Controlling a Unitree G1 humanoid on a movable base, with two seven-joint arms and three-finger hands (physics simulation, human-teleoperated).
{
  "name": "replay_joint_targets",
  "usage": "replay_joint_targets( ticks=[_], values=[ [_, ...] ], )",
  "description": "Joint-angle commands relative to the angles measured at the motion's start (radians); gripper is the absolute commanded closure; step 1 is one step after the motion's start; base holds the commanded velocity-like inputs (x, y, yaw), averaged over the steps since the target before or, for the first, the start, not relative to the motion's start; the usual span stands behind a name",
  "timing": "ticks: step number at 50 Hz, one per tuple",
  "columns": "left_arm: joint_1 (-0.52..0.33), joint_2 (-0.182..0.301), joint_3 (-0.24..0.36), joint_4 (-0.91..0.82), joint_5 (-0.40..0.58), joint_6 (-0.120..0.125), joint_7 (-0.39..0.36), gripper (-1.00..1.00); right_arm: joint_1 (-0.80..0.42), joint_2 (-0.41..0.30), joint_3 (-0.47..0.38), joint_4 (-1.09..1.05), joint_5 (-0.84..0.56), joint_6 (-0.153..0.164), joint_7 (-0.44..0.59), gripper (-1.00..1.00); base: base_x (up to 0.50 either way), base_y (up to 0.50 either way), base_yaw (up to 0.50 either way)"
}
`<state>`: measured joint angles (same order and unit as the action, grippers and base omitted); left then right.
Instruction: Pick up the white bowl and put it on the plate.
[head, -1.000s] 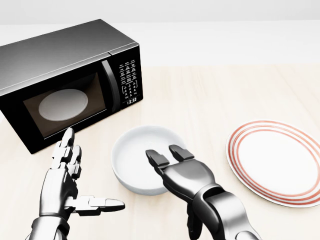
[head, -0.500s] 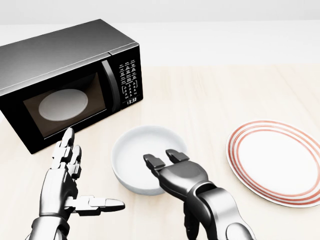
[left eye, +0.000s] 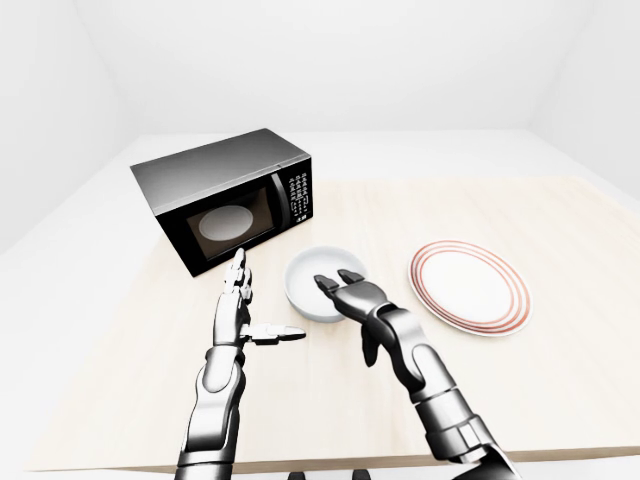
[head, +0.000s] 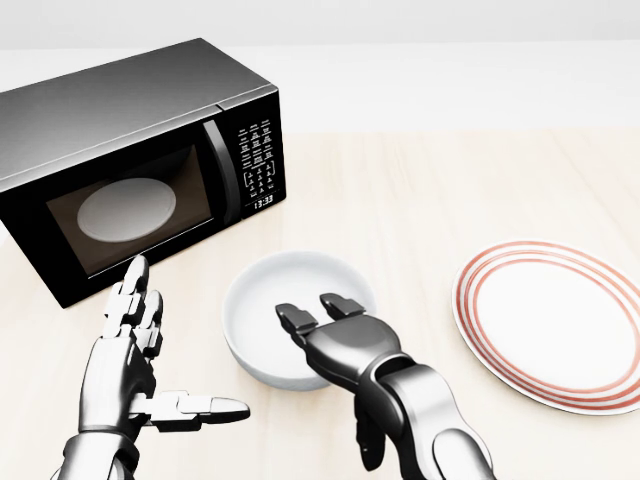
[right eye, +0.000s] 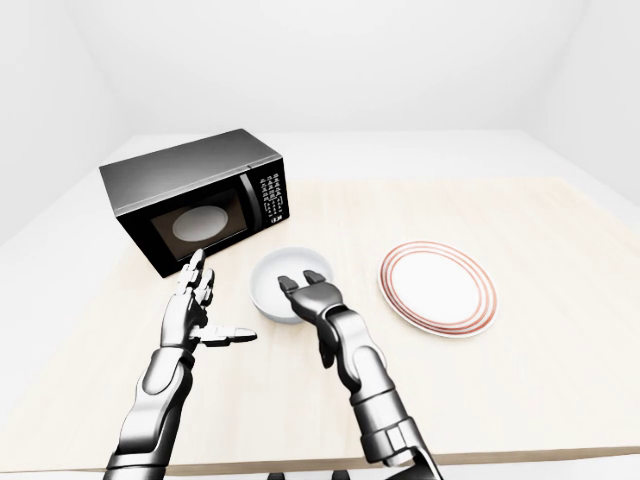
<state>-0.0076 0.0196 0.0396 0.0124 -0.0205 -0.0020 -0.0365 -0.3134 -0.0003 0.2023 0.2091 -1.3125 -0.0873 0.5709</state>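
At the near rim of the white bowl (head: 296, 317), in the lower middle of the head view, my right hand (head: 340, 345) has two fingers (head: 292, 319) lying over the edge and pointing into the hollow. They are spread, not closed round the rim; whether the thumb touches the outer wall is hidden beneath the palm, so I cannot tell. My left hand (head: 128, 355) stands to the left of the bowl and apart from it, fingers straight and pointing up the view, thumb stretched out sideways toward the bowl, holding nothing.

The bowl sits upright on the pale wooden desk (head: 420, 190). To its right, well apart, lies the plate (head: 548, 322), white with red rings, bare. At upper left stands a black microwave (head: 120, 160), door shut, a round white turntable visible through the glass, keypad facing the bowl.
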Motion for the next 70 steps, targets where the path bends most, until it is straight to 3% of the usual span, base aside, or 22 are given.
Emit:
replay_joint_targets(
  ticks=[1, 40, 41, 42, 43, 44, 61, 70],
  values=[
    [0.0, 0.0, 0.0, 0.0, 0.0, 0.0, 0.0, -1.0, -0.023, 0.008, 0.007, 0.054, -0.012, 0.0, -0.027, -1.0, 0.0, 0.0, 0.0],
    [0.0, 0.0, 0.0, 0.0, 0.0, 0.0, 0.0, -1.0, -0.047, 0.011, 0.013, 0.162, -0.038, 0.0, -0.092, -1.0, 0.0, 0.0, 0.0],
    [0.0, 0.0, 0.0, 0.0, 0.0, 0.0, 0.0, -1.0, -0.046, 0.012, 0.013, 0.158, -0.036, 0.0, -0.089, -0.63, 0.0, 0.0, 0.0],
    [0.0, 0.0, 0.0, 0.0, 0.0, 0.0, 0.0, -1.0, -0.045, 0.013, 0.012, 0.158, -0.033, 0.0, -0.086, 0.22, 0.0, 0.0, 0.0],
    [0.0, 0.0, 0.0, 0.0, 0.0, 0.0, 0.0, -1.0, -0.044, 0.013, 0.012, 0.156, -0.031, 0.0, -0.084, 0.79, 0.0, 0.0, 0.0],
    [0.0, 0.0, 0.0, 0.0, 0.0, 0.0, 0.0, -1.0, -0.041, 0.014, 0.012, 0.152, -0.028, 0.0, -0.081, 1.0, 0.0, 0.0, 0.0],
    [0.0, 0.0, 0.0, 0.0, 0.0, 0.0, 0.0, -1.0, -0.043, 0.013, 0.014, 0.159, -0.027, 0.0, -0.099, 1.0, 0.0, 0.0, 0.0],
    [0.0, 0.0, 0.0, 0.0, 0.0, 0.0, 0.0, -1.0, -0.077, 0.017, -0.005, 0.145, -0.011, 0.0, -0.158, 1.0, 0.0, 0.0, 0.0]
  ],
)
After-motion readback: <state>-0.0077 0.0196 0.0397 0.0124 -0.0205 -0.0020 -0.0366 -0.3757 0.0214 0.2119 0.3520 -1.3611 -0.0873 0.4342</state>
